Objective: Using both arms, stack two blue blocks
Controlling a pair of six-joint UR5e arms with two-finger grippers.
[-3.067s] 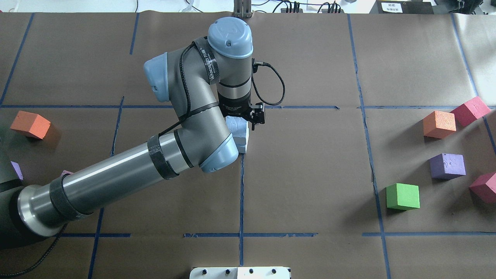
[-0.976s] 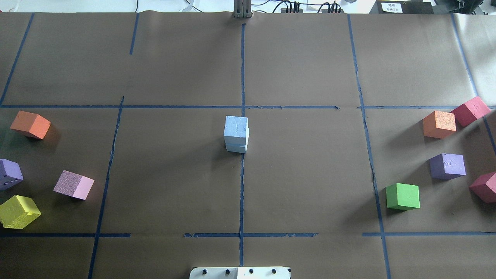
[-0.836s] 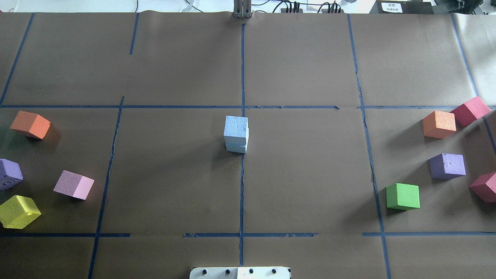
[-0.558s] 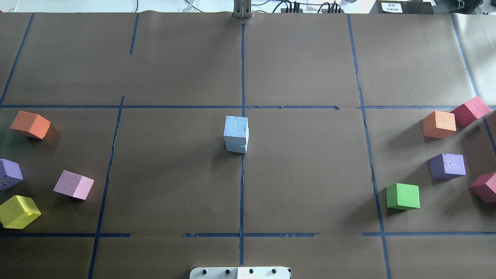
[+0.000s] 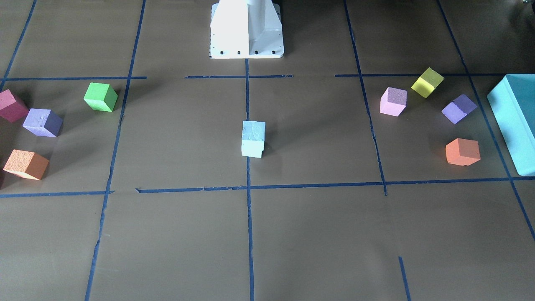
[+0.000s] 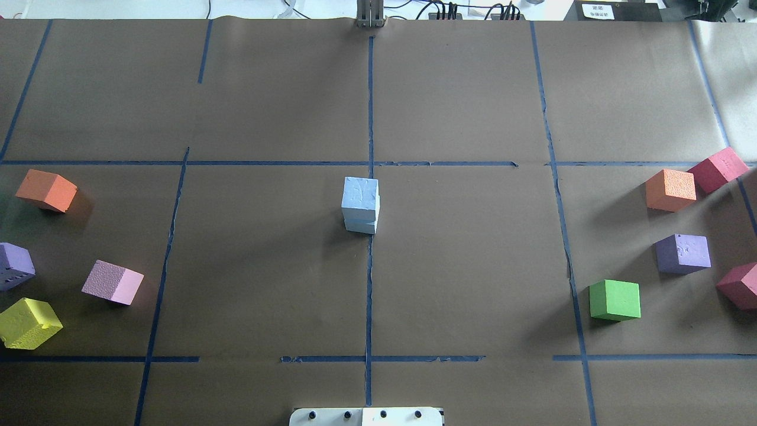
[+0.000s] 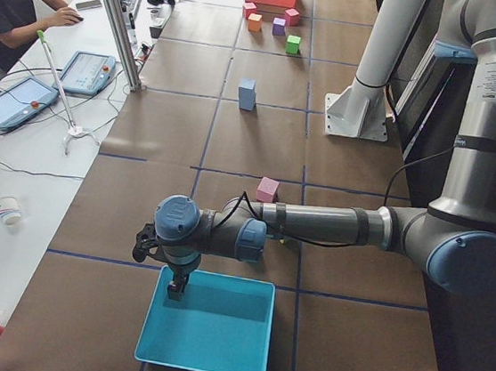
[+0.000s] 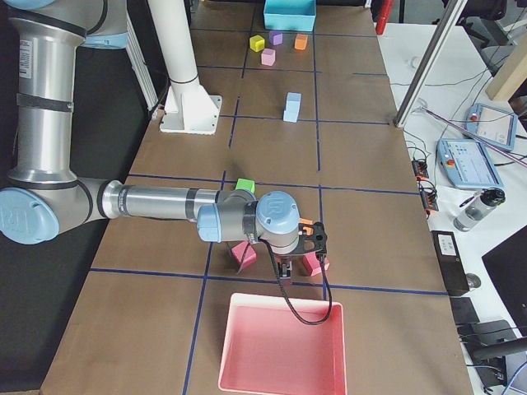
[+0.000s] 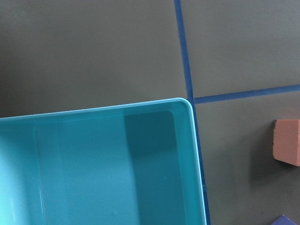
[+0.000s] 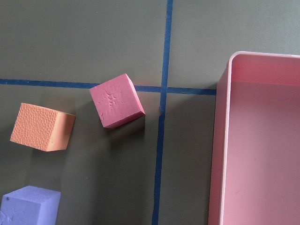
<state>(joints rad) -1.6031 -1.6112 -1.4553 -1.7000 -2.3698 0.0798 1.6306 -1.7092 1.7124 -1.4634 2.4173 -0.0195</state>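
The two pale blue blocks stand stacked at the table's centre on the blue tape line. The upper block (image 6: 360, 194) (image 5: 253, 130) has a scuffed top; the lower block (image 6: 361, 226) (image 5: 252, 149) sits slightly offset beneath it. The stack also shows in the side views (image 7: 247, 94) (image 8: 291, 107). No gripper touches it. My left gripper (image 7: 175, 292) hangs over the teal box at the table's left end. My right gripper (image 8: 282, 271) hangs by the pink tray at the right end. I cannot tell whether either is open or shut.
Teal box (image 5: 514, 121) (image 9: 93, 164) and pink tray (image 8: 280, 346) (image 10: 262, 140) sit at the table's ends. Coloured cubes lie on both sides: green (image 6: 615, 300), purple (image 6: 683, 253), orange (image 6: 670, 189), pink (image 6: 112, 282), yellow (image 6: 28, 322). White pedestal (image 5: 246, 29) stands at the robot's side.
About three seconds ago my left arm was over the stack with its gripper at the upper blue block; it has since drawn away. Nothing has moved in the last second.
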